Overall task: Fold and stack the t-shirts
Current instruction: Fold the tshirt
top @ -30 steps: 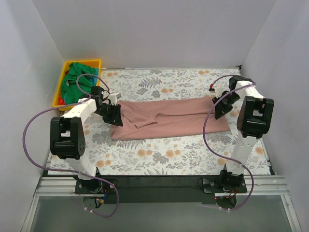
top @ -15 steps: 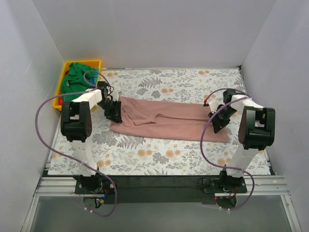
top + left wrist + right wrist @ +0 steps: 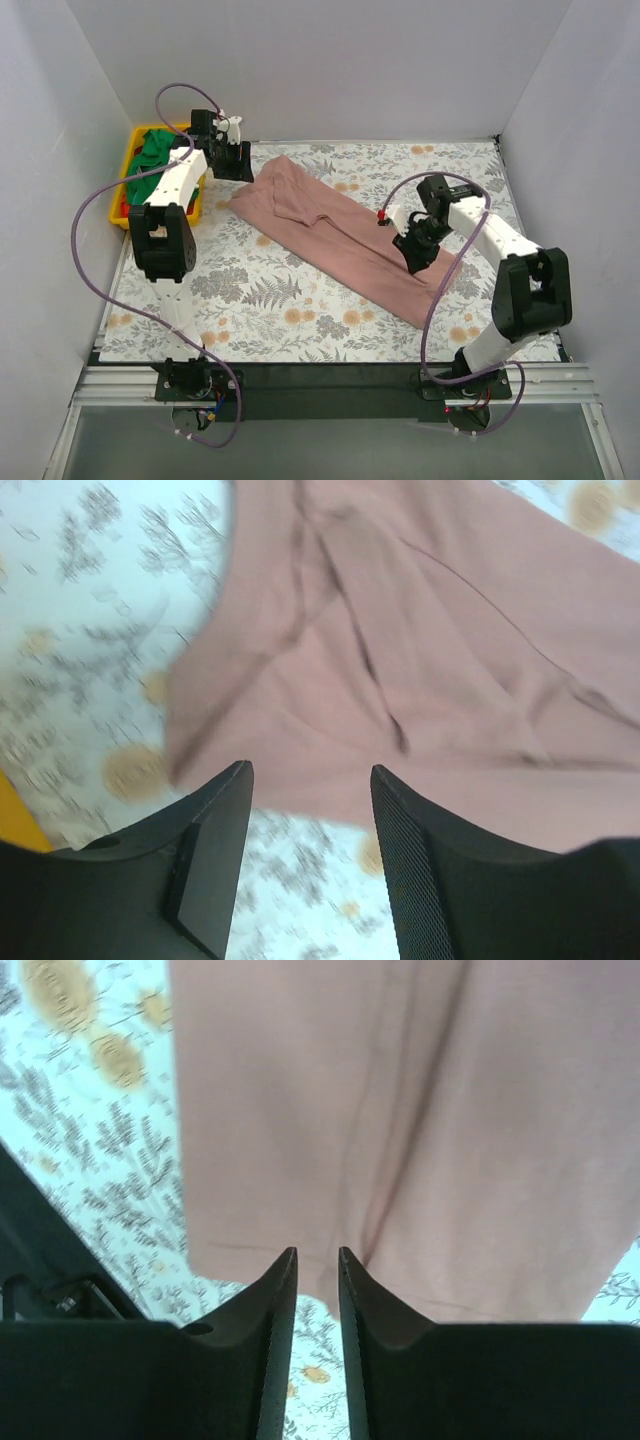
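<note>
The dusty-pink t-shirt (image 3: 330,225) lies folded into a long strip, running diagonally across the floral table cover from back left to front right. My left gripper (image 3: 243,165) is at the strip's back-left end. In the left wrist view it (image 3: 310,768) is partly open and empty, with the shirt (image 3: 430,660) just beyond its tips. My right gripper (image 3: 415,255) hovers over the strip's front-right part. In the right wrist view it (image 3: 318,1250) has a narrow gap with nothing in it, above the shirt's (image 3: 400,1110) hem. A green t-shirt (image 3: 155,150) and red fabric (image 3: 124,208) lie in the bin.
A yellow plastic bin (image 3: 127,172) stands at the back left, beside the left arm. The floral table cover (image 3: 300,310) spans the table. White walls close in the left, back and right sides. Purple cables loop from both arms.
The pink strip has swung from lying crosswise to lying diagonally. Its left end went toward the back with my left gripper, and its right end came forward. My right gripper moved left and inward.
</note>
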Tool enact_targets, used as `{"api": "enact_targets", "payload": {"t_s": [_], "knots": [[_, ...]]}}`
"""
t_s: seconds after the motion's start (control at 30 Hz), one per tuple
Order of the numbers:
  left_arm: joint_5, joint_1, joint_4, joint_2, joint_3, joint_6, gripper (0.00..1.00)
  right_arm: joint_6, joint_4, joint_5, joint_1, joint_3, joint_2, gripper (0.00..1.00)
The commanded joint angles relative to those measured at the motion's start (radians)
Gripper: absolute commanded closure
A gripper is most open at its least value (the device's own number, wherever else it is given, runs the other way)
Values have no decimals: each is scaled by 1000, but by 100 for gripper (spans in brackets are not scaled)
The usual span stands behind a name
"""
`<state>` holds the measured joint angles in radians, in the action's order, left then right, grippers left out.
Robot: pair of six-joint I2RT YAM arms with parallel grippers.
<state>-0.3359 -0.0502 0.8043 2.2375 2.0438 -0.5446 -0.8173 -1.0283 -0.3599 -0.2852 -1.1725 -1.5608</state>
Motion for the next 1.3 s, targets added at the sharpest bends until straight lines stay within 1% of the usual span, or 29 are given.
{"api": "enact_targets", "payload": {"t_s": [0.0,0.03,0.07,0.1,0.13,0.17,0.27,0.3,0.37,0.47,0.5,0.57,0.67,0.7,0.77,0.8,0.83,0.87,0.9,0.93,0.97,1.0,1.07,1.13,1.17,1.2,1.23,1.27], "knots": [[-112,-36,-62,-247,-212,-35,50,72,66,36,6,-56,-131,71],[-112,-46,-91,-278,-267,-79,50,85,88,73,12,-88,-160,74],[-129,-60,-100,-303,-368,-98,53,110,111,88,14,-113,-223,76],[-133,-88,-114,-347,-414,-121,56,121,114,98,18,-143,-255,80],[-126,-103,-155,-363,-460,-171,59,132,116,117,27,-171,-284,80],[-91,-141,-171,-375,-549,-198,64,150,119,128,30,-221,-333,82],[-43,-187,-206,-374,-631,-253,73,165,126,179,31,-274,-392,83],[-41,-201,-211,-366,-663,-262,79,165,128,199,31,-276,-400,84],[-22,-206,-227,-336,-677,-291,83,165,131,208,32,-248,-416,85],[52,-206,-237,-288,-660,-296,86,155,138,210,15,-184,-417,86],[61,-203,-235,-270,-649,-290,87,152,145,208,0,-127,-413,87],[106,-203,-229,-224,-616,-288,88,147,157,203,-25,-73,-398,87],[135,-183,-214,-164,-551,-275,89,152,157,182,-92,2,-369,88],[135,-175,-206,-121,-525,-258,89,156,155,174,-136,16,-361,88],[158,-155,-179,-67,-440,-244,90,168,137,135,-187,56,-335,88],[163,-134,-171,-18,-409,-223,90,170,123,77,-250,66,-326,87],[163,-125,-143,3,-372,-210,90,168,108,38,-282,82,-317,87],[166,-113,-128,20,-293,-198,91,165,76,-6,-317,83,-294,86],[160,-111,-116,34,-263,-184,91,156,51,-122,-380,77,-282,83],[147,-112,-103,37,-237,-152,90,142,22,-189,-400,64,-271,82],[141,-111,-103,28,-211,-147,90,121,-34,-256,-413,13,-253,81],[105,-111,-100,14,-199,-141,89,112,-59,-365,-413,-19,-246,79],[75,-111,-73,-36,-185,-118,88,104,-108,-408,-402,-126,-234,79],[17,-111,-65,-87,-212,-109,85,109,-113,-436,-356,-192,-232,79],[-21,-111,-63,-135,-233,-101,84,125,-110,-439,-335,-254,-245,79],[-88,-111,-65,-165,-278,-107,82,133,-107,-445,-289,-286,-260,78],[-121,-112,-74,-188,-310,-113,78,144,-107,-445,-266,-320,-280,78],[-135,-126,-80,-231,-335,-130,77,182,-83,-441,-243,-358,-326,78]]}}
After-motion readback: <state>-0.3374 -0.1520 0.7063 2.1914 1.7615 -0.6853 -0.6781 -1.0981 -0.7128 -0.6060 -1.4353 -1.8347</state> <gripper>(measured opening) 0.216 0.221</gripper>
